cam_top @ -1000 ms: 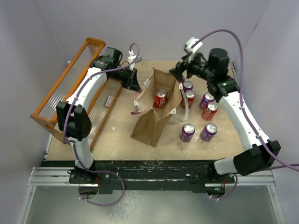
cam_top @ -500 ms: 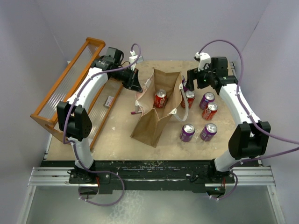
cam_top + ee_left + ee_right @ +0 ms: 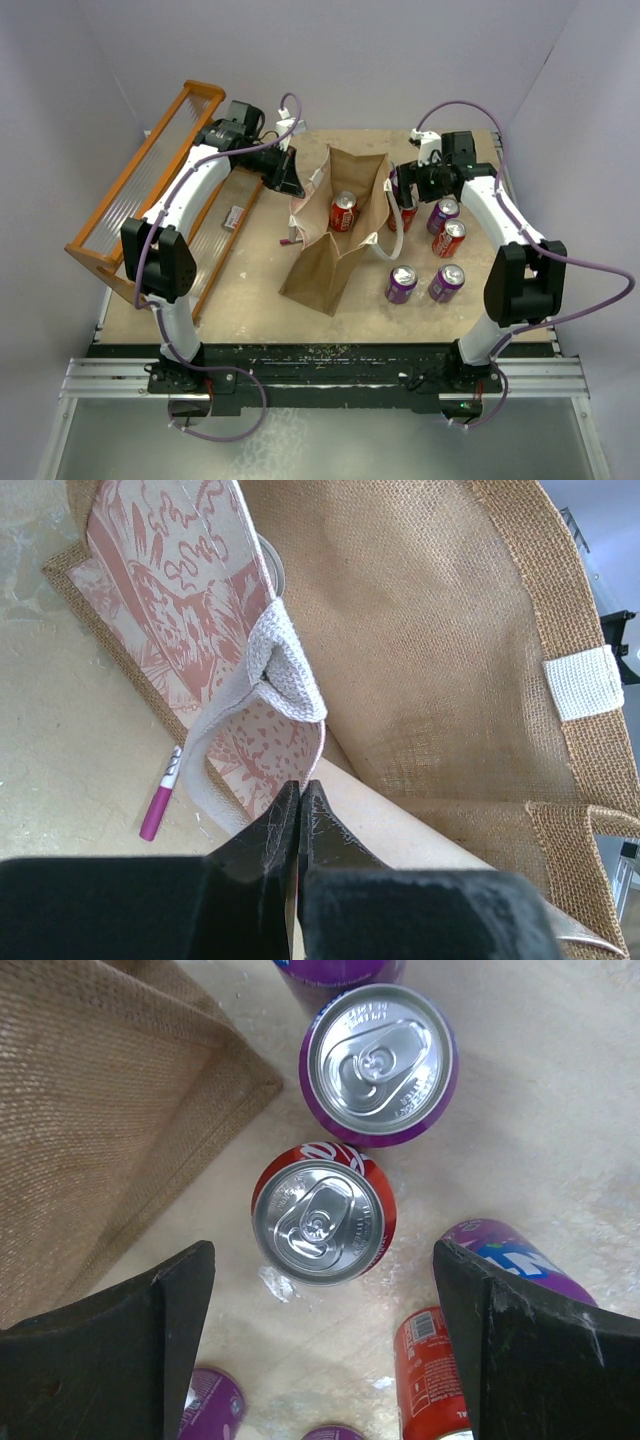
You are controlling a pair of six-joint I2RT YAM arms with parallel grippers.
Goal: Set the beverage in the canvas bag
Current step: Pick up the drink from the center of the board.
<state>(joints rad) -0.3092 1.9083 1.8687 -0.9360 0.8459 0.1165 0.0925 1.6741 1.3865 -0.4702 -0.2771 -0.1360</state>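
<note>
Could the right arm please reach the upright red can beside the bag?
Probably yes: the right gripper hangs open directly over the red can, jaws straddling it, though the canvas bag and a purple can crowd it.

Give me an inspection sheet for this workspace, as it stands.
Surface: tan tabletop, white scuffs.
Job's things: canvas bag upright, open, red can inside; loose cans standing right of it.
Clutter: orange rack at left; pink marker beside bag.
Grippers: left gripper shut on bag's rim; right gripper open over standing red can.
Cables: purple cables loop off both wrists.
Surroundings: pale walls on three sides.
</note>
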